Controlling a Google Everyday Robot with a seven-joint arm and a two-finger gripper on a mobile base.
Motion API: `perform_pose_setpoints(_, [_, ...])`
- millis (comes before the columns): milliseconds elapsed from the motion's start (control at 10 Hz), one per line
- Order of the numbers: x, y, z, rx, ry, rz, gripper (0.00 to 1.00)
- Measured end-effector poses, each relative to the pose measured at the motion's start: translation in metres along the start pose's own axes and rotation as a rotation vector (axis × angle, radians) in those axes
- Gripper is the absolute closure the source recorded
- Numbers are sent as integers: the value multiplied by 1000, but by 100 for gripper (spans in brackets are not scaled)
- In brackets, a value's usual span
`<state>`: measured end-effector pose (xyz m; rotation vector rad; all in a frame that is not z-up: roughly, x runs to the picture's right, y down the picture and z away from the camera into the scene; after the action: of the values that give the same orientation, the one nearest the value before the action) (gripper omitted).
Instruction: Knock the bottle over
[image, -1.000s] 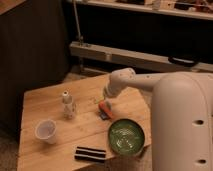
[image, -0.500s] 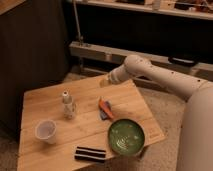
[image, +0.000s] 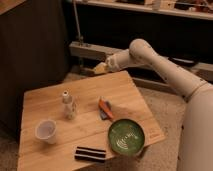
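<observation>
1. The robot's white arm (image: 150, 55) reaches in from the right, and its gripper (image: 101, 68) hangs above the far edge of the light wooden slatted table (image: 127, 92). Whether the gripper is open or closed cannot be told.
2. The small clear, whitish plastic bottle with a white cap (image: 68, 105) stands upright on the left half of the table. It is well apart from the gripper and nearer the camera.
3. A white plastic cup (image: 46, 131) sits in front of the bottle to its left. An orange-and-blue packet (image: 105, 108), a round green bowl (image: 126, 136) and a flat black-and-white striped item (image: 90, 154) lie to the right and front.
4. A second ago the gripper was low beside the packet; it has since risen and drawn back to the far edge. The bottle has not moved.
5. The task appears not yet begun in earnest: the arm likely needs to swing left and descend to strike the bottle's side, while missing the cup.
</observation>
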<state>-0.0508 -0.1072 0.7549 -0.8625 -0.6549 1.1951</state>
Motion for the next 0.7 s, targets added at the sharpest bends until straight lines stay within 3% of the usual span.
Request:
perform_pose_setpoints(300, [-4, 8, 43, -80, 37, -9, 100])
perform_pose_setpoints(500, [14, 0, 86, -101, 69, -36, 100])
perform_pose_setpoints(700, [37, -10, 131, -118, 74, -92, 100])
